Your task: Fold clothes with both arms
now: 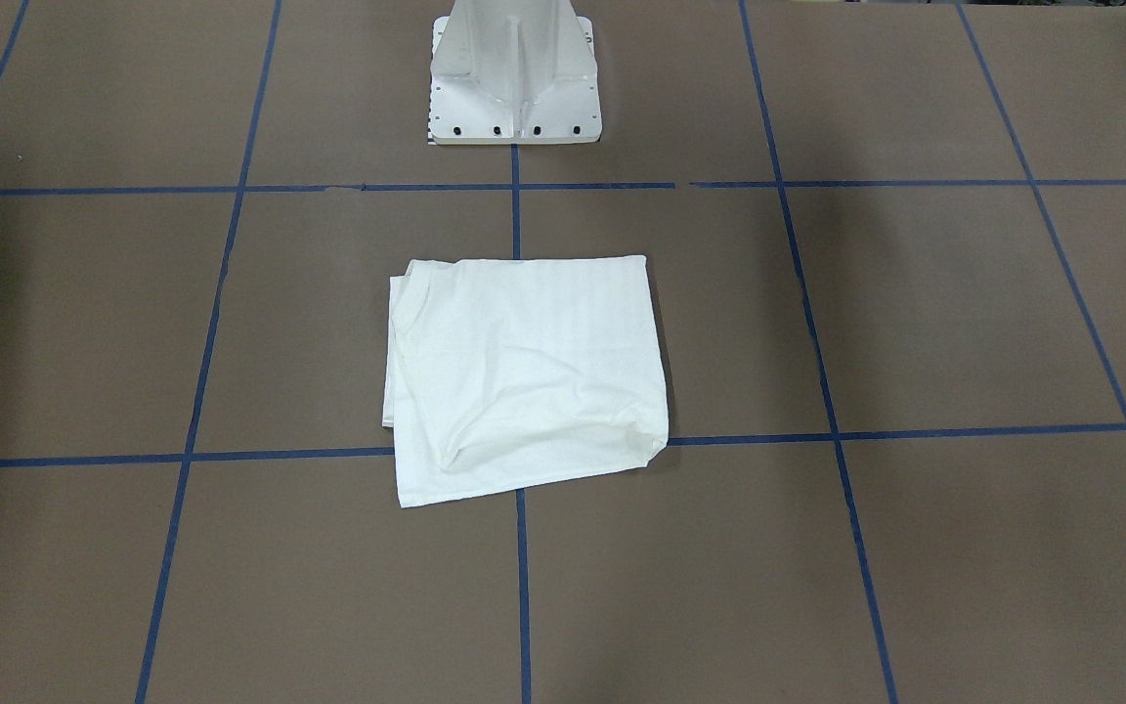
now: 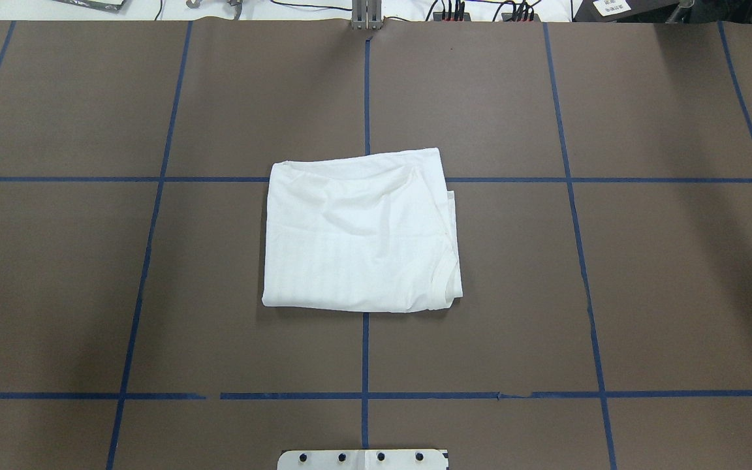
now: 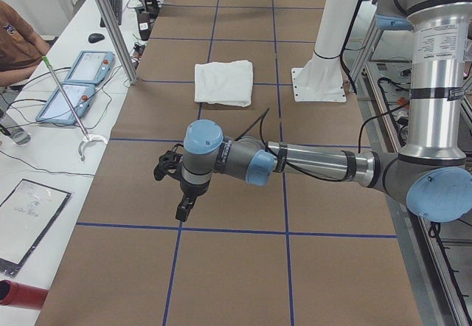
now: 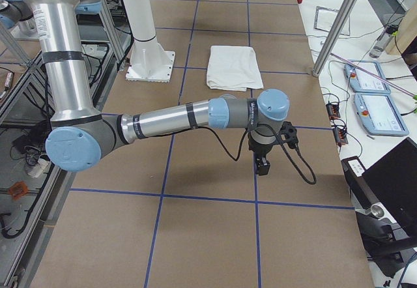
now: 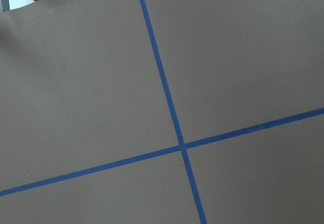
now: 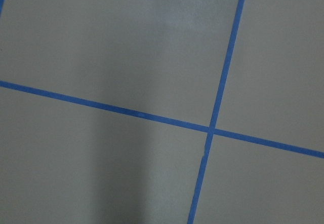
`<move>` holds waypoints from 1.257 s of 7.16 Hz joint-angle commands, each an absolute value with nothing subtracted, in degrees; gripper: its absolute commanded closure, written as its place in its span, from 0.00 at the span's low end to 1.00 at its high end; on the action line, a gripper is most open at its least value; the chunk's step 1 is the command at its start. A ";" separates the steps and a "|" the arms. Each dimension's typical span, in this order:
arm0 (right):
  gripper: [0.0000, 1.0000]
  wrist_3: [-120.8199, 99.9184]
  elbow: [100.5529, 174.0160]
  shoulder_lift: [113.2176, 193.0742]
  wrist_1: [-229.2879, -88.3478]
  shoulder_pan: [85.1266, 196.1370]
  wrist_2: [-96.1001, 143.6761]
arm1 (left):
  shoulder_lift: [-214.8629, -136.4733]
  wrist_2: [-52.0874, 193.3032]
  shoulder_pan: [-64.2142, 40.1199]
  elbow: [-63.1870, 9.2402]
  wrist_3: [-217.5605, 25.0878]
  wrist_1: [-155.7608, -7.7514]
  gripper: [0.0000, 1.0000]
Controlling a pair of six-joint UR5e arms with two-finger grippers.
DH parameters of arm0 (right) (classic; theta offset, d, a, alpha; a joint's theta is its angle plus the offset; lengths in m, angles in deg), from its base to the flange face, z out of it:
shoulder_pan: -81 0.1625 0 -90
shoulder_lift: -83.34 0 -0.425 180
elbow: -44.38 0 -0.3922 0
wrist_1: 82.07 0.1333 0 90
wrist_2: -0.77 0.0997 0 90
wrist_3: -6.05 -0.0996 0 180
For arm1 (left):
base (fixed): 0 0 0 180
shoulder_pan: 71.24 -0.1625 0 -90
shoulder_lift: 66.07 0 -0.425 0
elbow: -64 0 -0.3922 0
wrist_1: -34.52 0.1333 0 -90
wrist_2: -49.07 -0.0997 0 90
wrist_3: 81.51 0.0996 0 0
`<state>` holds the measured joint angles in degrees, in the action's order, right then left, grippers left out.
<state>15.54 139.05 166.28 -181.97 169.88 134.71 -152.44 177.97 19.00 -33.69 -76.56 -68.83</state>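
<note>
T-shirt (image 2: pixel 360 235) folded flat mid-worktop (image 2: pixel 89 294). Left gripper (image 3: pixel 182 209) and right gripper (image 4: pixel 262 165) well apart from it; can't tell their grip state.

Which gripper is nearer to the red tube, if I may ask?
Left: the left gripper hovers near the red tube; the right gripper hovers beyond the folded T-shirt, at the opposite end.

T-shirt (image 2: pixel 360 235) lies on table (image 2: pixel 89 294), before pedestal (image 2: pixel 363 460).
</note>
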 commanded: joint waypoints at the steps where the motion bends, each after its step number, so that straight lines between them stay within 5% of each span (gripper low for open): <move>1: 0.00 14.59 132.73 167.01 -178.66 169.86 133.91 | -151.06 178.45 19.11 -31.20 -76.67 -69.55 0.01; 6: 0.00 13.78 130.60 167.80 -178.93 170.73 139.73 | -151.68 183.71 18.93 -31.63 -76.76 -58.29 0.01; 9: 0.00 3.05 141.79 172.61 -178.84 171.44 131.38 | -151.59 183.64 18.93 -31.98 -76.85 -58.38 0.01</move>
